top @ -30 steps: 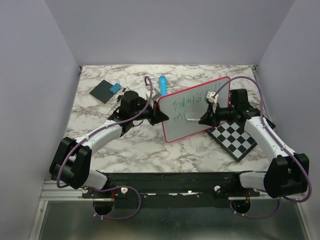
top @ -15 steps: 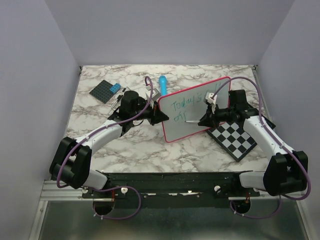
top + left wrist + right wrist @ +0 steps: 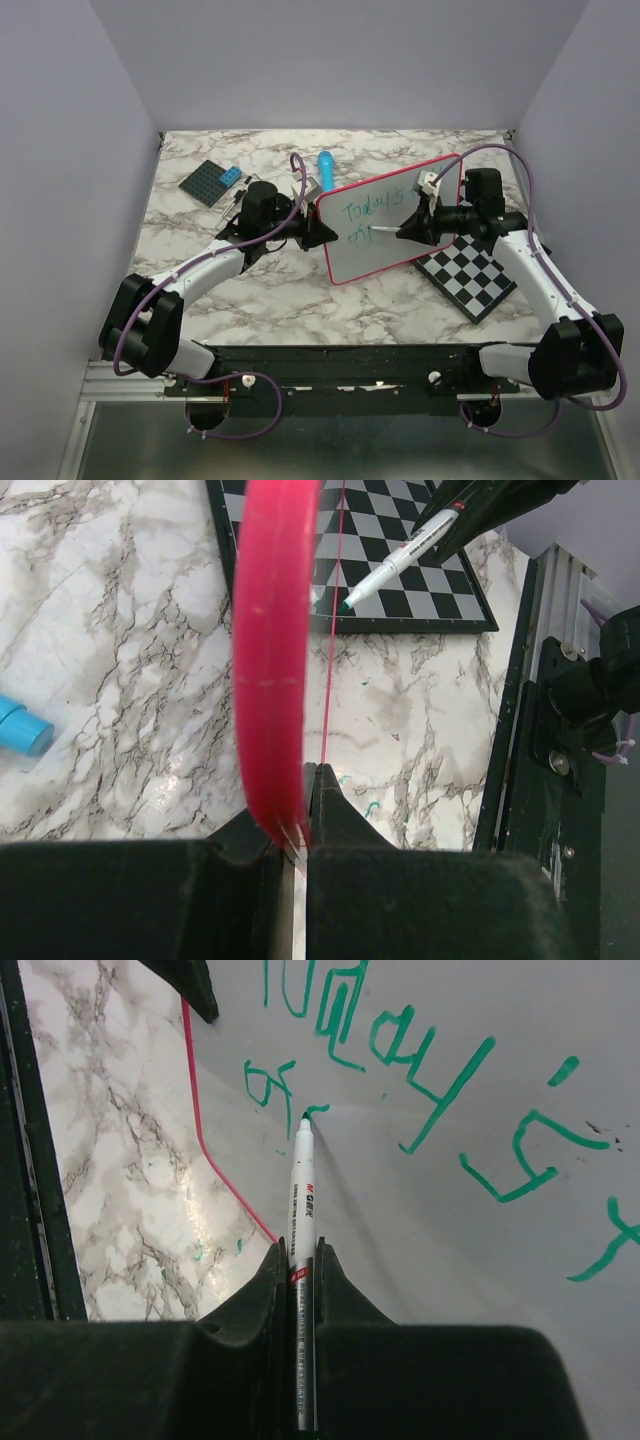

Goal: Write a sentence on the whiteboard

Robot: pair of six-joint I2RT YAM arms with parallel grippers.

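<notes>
We see the sentence (image 3: 370,210) as green handwriting on the whiteboard (image 3: 385,252): a top line that reads roughly "Today's" and, under it, a couple of letters at the left end of a second line. The whiteboard stands tilted up off the table (image 3: 260,290), a little right of centre, its written face turned towards the right arm. The marker (image 3: 303,1185) points at that face, its dark tip at the surface just beside the last green stroke of the lower line; we cannot tell whether it presses on the board. The right claw (image 3: 302,1255) is closed tight on the marker's barrel, which runs straight out between its fingers. The left claw (image 3: 298,825) is clamped on the whiteboard's pink-red rim at the left edge, holding the board up on edge. Just beyond the board's lower right corner a chessboard (image 3: 478,280) lies flat on the table beneath the right arm. Behind the board's upper left corner lies a blue tube (image 3: 326,163), and further left, well apart, a dark grid plate (image 3: 208,182).
</notes>
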